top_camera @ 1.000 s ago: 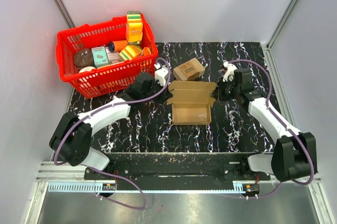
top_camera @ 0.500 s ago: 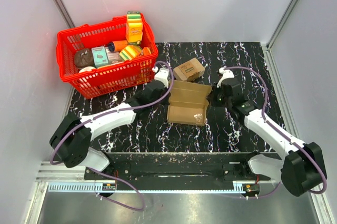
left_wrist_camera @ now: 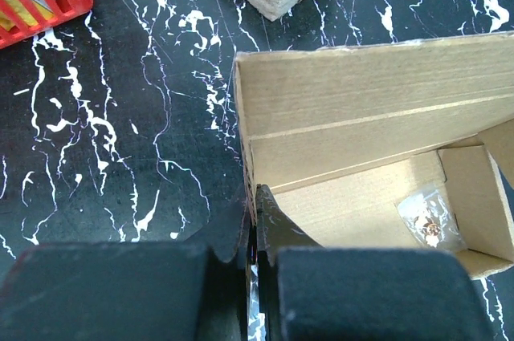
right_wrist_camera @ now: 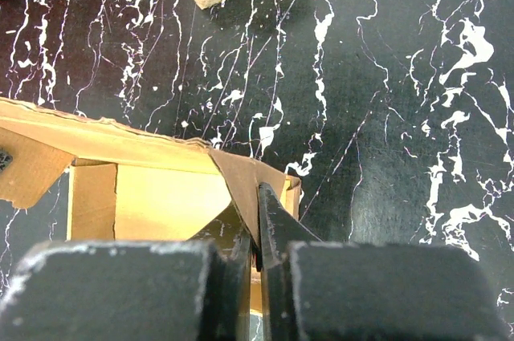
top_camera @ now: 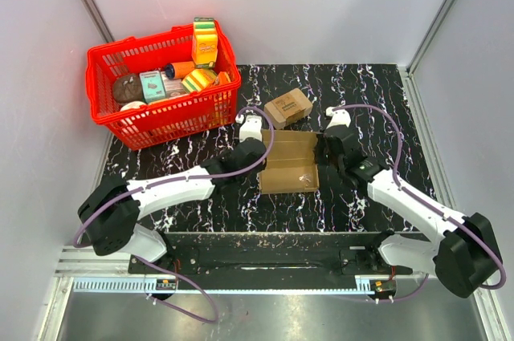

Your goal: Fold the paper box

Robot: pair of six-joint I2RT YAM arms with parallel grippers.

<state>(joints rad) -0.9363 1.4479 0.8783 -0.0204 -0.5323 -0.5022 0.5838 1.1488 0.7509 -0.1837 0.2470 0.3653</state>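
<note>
The paper box (top_camera: 289, 166), plain brown cardboard, lies half formed in the middle of the black marbled table with its back panel (left_wrist_camera: 361, 100) raised. My left gripper (top_camera: 261, 151) is shut on the box's left side wall; in the left wrist view the wall's edge runs between the fingertips of the left gripper (left_wrist_camera: 257, 221). On the opposite side, my right gripper (top_camera: 324, 149) is shut on the right side flap, and the right wrist view shows the right gripper (right_wrist_camera: 259, 214) pinching that brown flap (right_wrist_camera: 249, 176). A small clear bag (left_wrist_camera: 426, 219) lies inside the box.
A smaller chunky cardboard box (top_camera: 287, 107) stands just behind the paper box. The red basket (top_camera: 124, 120), full of groceries, is at the back left. Grey walls close in the table on the left, back and right.
Both grippers have turned and moved only slightly, keeping hold of the box. The box now looks narrower and has slid slightly toward the arms.
</note>
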